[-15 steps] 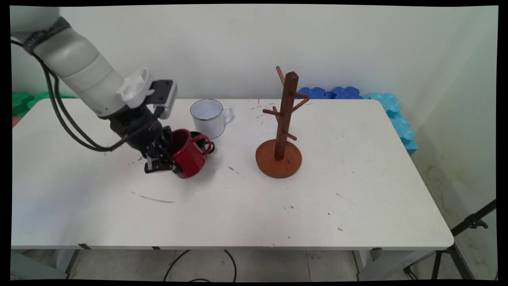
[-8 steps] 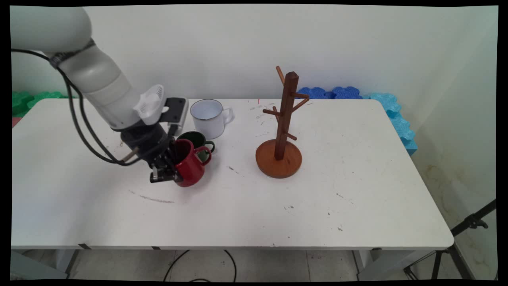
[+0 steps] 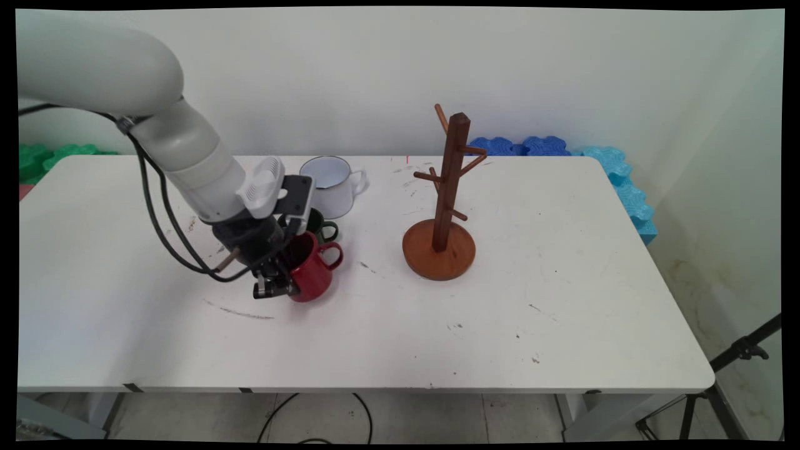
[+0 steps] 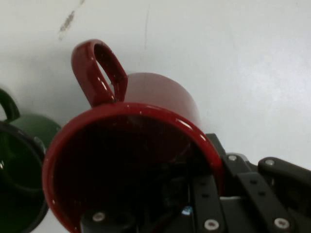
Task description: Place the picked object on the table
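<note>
Red mug (image 3: pixel 312 270) clamped by its wall in gripper (image 3: pixel 275 289), one finger inside, left of table centre. Risk: green mug (image 3: pixel 319 225) at its 12 o'clock, near; handle could clip it.

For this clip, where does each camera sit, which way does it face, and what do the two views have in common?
Main view: fixed above the table's near side, looking down across it at the wall; shows the white arm and gripper.
Hand view: on the hand, looking along the gripper into the red mug; its black linkage shows.
Shared: red mug, one finger inside its rim and one outside; green mug beside it.
</note>
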You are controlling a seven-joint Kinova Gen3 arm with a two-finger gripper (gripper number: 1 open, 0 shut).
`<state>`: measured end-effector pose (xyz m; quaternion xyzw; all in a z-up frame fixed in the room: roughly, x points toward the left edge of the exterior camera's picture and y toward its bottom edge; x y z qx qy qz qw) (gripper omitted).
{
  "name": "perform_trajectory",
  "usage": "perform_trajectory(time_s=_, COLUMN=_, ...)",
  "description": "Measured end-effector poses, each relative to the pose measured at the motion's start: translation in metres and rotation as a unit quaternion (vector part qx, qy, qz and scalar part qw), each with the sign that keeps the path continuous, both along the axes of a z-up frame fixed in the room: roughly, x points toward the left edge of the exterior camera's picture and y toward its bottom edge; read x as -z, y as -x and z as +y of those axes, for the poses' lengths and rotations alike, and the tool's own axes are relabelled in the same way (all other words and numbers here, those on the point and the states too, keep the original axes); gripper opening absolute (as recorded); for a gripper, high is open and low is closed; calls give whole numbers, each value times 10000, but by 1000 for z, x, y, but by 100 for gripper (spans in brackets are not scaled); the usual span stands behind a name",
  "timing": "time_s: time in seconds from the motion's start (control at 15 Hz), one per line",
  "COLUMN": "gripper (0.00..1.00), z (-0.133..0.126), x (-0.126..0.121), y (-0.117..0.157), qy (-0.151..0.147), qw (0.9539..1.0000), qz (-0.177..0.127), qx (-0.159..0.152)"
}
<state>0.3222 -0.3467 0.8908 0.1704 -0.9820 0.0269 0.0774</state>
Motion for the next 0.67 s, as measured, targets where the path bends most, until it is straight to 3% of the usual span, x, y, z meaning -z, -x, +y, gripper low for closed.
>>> perform_trajectory(time_s=0.6, gripper=0, z=-4, x=25, y=9, qy=84, qw=9999, qz=-100, qx=52)
perform_trajectory(time_s=0.67, gripper=100, z=-4, x=27, y=10, qy=94, qw=9999, qz=-84, qx=52)
